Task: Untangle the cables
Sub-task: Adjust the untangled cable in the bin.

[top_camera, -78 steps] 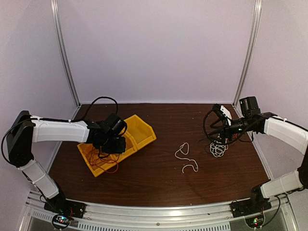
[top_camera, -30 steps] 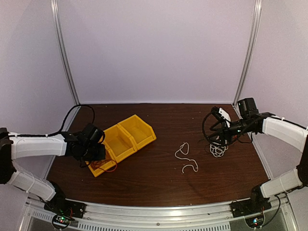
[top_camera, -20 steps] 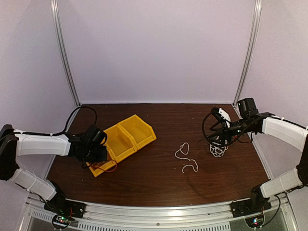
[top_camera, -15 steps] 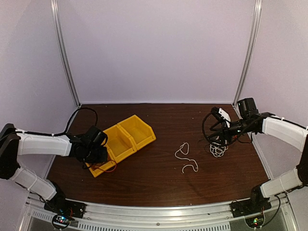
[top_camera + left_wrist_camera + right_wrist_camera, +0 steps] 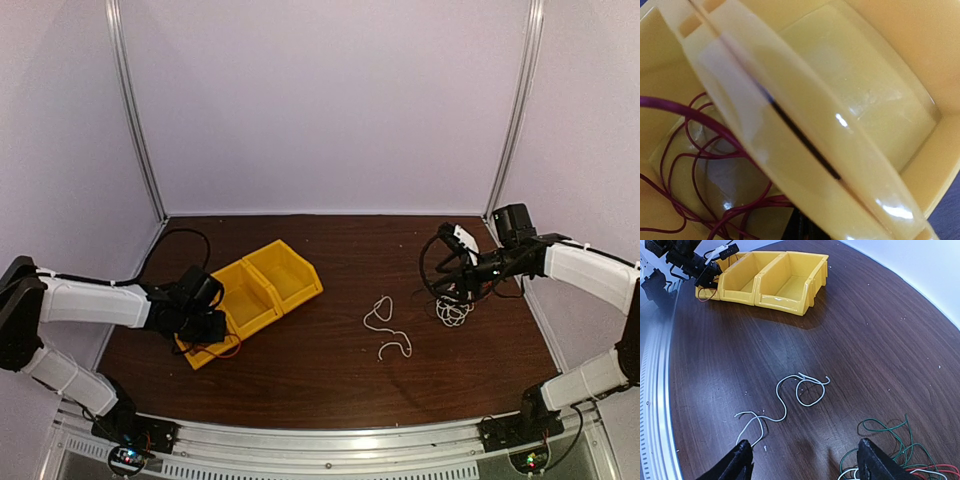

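Dark counter (image 5: pixel 330 385), lilac walls (image 5: pixel 320 110); my left end effector (image 5: pixel 210 325) sits closed, right end effector (image 5: pixel 805 466) spread wide.

Left arm (image 5: pixel 95 300), right arm (image 5: pixel 590 275): white tubular shells, black joints, thick black cable loops (image 5: pixel 423 262), black bases (image 5: pixel 135 432) lower frame. Right gripper (image 5: pixel 802 462): black fingers (image 5: pixel 735 465).

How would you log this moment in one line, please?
left pincer: shut, at yellow plastic bin containing thin red wire | right pincer: open, above tangled wires
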Robot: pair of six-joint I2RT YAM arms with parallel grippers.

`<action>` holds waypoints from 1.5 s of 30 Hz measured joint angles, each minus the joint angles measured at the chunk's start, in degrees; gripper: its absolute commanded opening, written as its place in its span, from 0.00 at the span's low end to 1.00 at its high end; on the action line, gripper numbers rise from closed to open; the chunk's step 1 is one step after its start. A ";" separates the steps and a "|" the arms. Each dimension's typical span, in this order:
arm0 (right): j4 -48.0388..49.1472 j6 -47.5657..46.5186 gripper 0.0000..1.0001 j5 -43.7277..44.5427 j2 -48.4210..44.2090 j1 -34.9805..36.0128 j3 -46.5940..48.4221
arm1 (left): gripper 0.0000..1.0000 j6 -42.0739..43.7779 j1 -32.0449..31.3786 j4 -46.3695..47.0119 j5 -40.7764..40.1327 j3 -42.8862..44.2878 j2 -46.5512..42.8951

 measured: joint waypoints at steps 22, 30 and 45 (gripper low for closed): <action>-0.31 -0.02 0.72 -0.02 2.62 0.00 0.00 | 0.00 12.98 -9.97 10.16 6.58 -1.49 1.31; -0.31 -0.02 0.72 0.00 2.91 0.00 0.00 | 0.21 19.67 -11.63 8.98 7.98 -1.36 -0.59; -0.72 -0.15 0.72 -0.02 4.26 0.00 0.00 | 0.48 18.05 -11.65 -5.73 4.46 9.57 -13.00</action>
